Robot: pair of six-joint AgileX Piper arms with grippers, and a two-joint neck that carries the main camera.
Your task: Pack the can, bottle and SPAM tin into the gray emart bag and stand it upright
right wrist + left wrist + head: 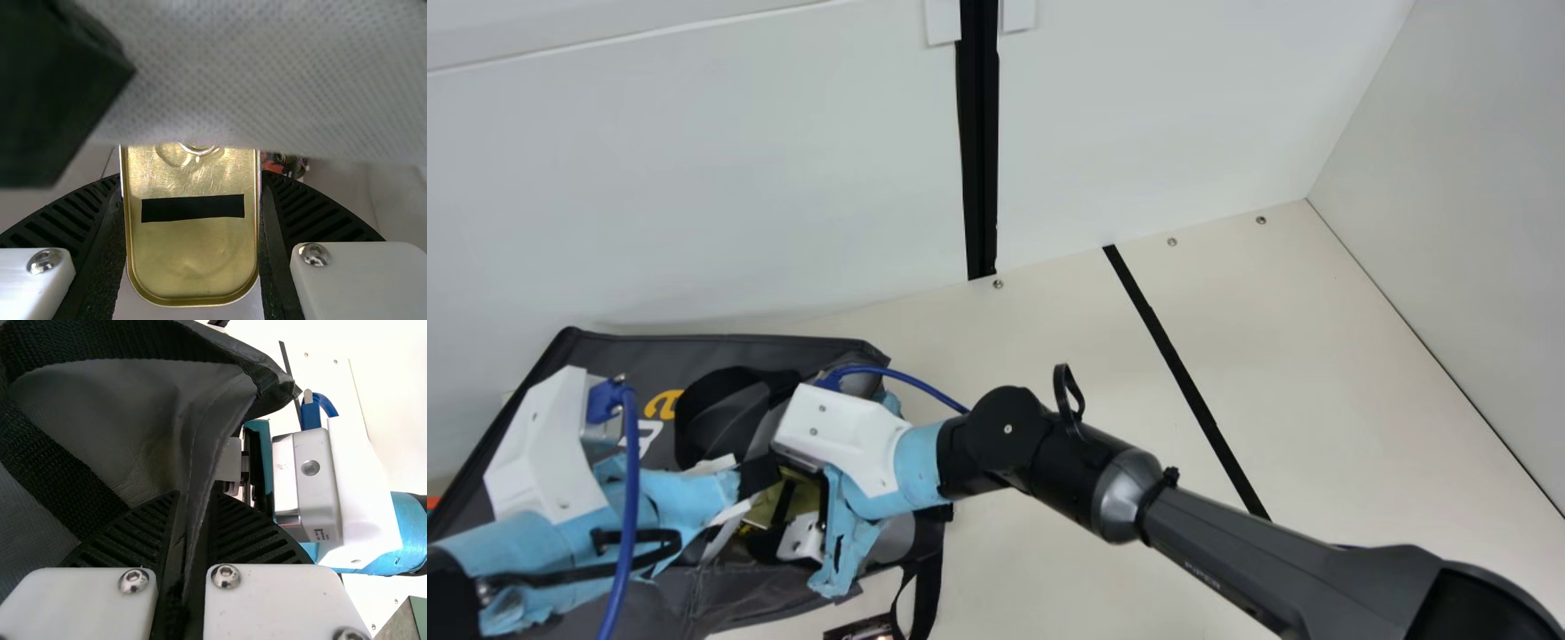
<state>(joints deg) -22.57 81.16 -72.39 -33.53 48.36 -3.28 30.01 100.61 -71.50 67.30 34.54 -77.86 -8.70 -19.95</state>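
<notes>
In the main view, the gray emart bag [738, 351] spreads across the lower left of the cream table [1040, 347], near the white wall [783, 178], with orange and white lettering on its face and a black strap [929, 578] hanging at one side. The left gripper [754, 477] and the right gripper [796, 508] are both over the bag, close to each other, and the gold SPAM tin [760, 511] shows in part between them. The bag is partly covered by both arms and runs off the lower edge, so its full stance cannot be determined. A dark printed item [861, 629] is cut off at the bottom edge beside the strap. In the left wrist view, the left gripper [195, 499] is closed on a fold of the bag's gray fabric, its ribbed fingers nearly together with the thin cloth pinched between; black webbing crosses the adjoining fabric. The right gripper's white housing stands just beside the bag's edge. In the right wrist view, the right gripper [193, 183] holds the tin by its two sides, the fingers parted by its width. A black strip crosses the tin's gold face; pale textured fabric [267, 80] covers the end with the ring pull in part. A blurred dark block [53, 100] cannot be identified. Whether the tin is inside the bag cannot be told.
</notes>
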